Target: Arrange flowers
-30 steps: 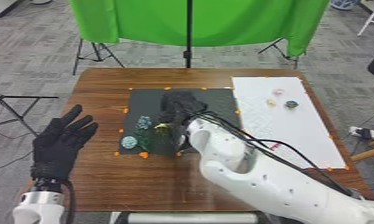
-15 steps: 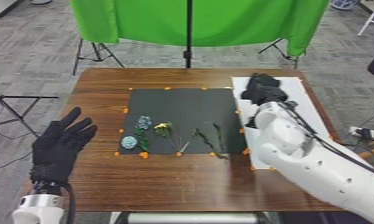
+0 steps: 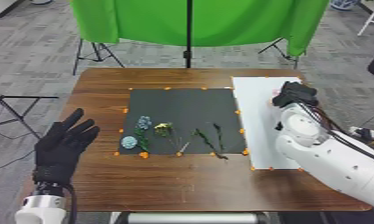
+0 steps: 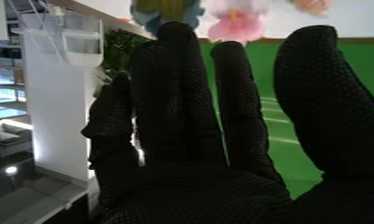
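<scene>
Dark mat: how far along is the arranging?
A pale bloom, blue bloom and yellow bloom already lie on the mat. A flower may be gripped: the right hand is closed near the pink flower, peach flower and blue flower. Those probably remain, perhaps for the two bare stems.

From my seat I have the table [image 3: 103, 185] with a mat [image 3: 179, 110] on it and a sheet [image 3: 254, 120] to the mat's right. On the mat's near half, left to right, I see a round flower head [image 3: 128, 142], a leafy flower [image 3: 144, 122] beside it, a blossom sprig [image 3: 162, 126], then bare stems [image 3: 201, 136]. My right hand [image 3: 294, 94] is at the sheet's right side, near flower heads [image 4: 237, 25]. A curtain [image 3: 201, 25] hangs behind the table.
</scene>
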`<state>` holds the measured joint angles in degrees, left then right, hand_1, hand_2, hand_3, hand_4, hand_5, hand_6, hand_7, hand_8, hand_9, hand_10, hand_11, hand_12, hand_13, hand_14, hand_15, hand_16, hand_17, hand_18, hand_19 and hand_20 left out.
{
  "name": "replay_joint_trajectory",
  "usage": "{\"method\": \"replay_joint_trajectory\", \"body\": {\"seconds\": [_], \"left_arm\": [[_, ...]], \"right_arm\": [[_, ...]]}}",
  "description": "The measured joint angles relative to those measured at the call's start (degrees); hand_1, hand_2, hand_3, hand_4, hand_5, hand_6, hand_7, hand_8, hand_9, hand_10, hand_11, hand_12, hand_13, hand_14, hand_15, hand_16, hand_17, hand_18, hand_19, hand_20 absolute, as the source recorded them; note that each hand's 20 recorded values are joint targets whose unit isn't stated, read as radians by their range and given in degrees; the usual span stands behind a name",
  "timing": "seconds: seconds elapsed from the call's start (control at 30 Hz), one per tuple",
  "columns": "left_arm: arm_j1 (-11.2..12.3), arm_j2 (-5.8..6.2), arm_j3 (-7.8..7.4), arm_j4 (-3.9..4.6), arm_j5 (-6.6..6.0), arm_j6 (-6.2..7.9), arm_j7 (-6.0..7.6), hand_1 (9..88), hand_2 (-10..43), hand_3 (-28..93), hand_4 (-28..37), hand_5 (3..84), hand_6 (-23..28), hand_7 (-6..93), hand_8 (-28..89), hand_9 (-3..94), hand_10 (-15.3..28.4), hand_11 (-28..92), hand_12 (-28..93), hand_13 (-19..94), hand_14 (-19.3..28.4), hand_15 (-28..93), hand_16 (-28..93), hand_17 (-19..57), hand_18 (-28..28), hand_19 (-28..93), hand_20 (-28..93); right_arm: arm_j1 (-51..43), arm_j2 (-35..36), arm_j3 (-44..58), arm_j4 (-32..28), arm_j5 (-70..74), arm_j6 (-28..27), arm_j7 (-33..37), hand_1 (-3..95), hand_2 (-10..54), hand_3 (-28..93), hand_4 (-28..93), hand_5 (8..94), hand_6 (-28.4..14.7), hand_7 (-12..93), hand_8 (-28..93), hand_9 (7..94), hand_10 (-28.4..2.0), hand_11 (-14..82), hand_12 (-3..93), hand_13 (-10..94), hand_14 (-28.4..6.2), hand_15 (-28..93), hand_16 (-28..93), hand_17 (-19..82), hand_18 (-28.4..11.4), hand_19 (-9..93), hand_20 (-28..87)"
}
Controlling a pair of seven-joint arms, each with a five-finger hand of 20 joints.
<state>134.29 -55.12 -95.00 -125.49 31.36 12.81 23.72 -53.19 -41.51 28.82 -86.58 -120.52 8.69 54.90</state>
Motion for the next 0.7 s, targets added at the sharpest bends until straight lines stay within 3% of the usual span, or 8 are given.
{"method": "replay_joint_trajectory", "body": {"seconds": [0.3, 0.43, 0.53, 0.7], "left_arm": [[-0.4, -0.71, -0.09, 0.02, 0.2, -0.04, -0.74, 19.2, 9.2, 77, -28.3, 40.1, 9.8, 10.8, -9, 38.1, 21.4, 24, 11, 26, 28.4, 51, -9, -8.4, 26.9, 55, 16], [-0.8, -0.89, -0.07, 0.12, 0.23, -0.06, -0.97, 19.3, 9.1, 77, -28.3, 40.2, 9.8, 10.9, -9, 38.1, 21.4, 24, 11, 26, 28.4, 51, -9, -8.4, 26.9, 55, 16], [-1.24, -0.89, -0.01, 0.25, 0.24, -0.06, -0.98, 19.4, 9.1, 77, -28.3, 40.2, 9.8, 10.9, -9, 38.1, 21.4, 24, 11, 26, 28.4, 51, -9, -8.4, 26.9, 55, 16], [-1.4, -0.76, 0.11, 0.25, 0.1, 0.0, -0.74, 19.4, 9.2, 77, -28.3, 40.3, 9.8, 10.9, -9, 38.1, 21.4, 24, 11, 26, 28.4, 51, -9, -8.4, 26.9, 55, 16]], "right_arm": [[0.95, -2.06, -2.07, 1.44, 0.54, 0.0, -0.32, 37.9, -9.5, 79, -28, 57.8, 4.7, 14, -13, 66.9, -13.4, 29.6, 15.4, 59, -10.5, 76, 15, 23, -27.7, 81, 50], [2.17, -4.32, -3.21, 4.57, 1.04, -1.46, -0.26, 44.5, -9.5, 75, -28, 69.0, 5.2, 14, -10, 75.4, -10.1, 24.9, 19.8, 64, -8.6, 73, 17, 25, -26.5, 81, 49], [3.63, -5.45, -4.28, 5.68, 0.37, -2.05, 0.29, 54.6, -9.5, 63, -28, 86.1, 5.8, 13, -2, 90.4, -5.9, 13.2, 29.9, 72, -5.7, 68, 20, 28, -24.7, 82, 49], [4.48, -6.01, -5.85, 6.19, -2.3, -0.96, 0.43, 56.4, -9.5, 62, -28, 89.0, 5.8, 13, -1, 93.4, -5.9, 15.1, 29.0, 75, -4.6, 68, 21, 30, -24.1, 83, 48]]}}
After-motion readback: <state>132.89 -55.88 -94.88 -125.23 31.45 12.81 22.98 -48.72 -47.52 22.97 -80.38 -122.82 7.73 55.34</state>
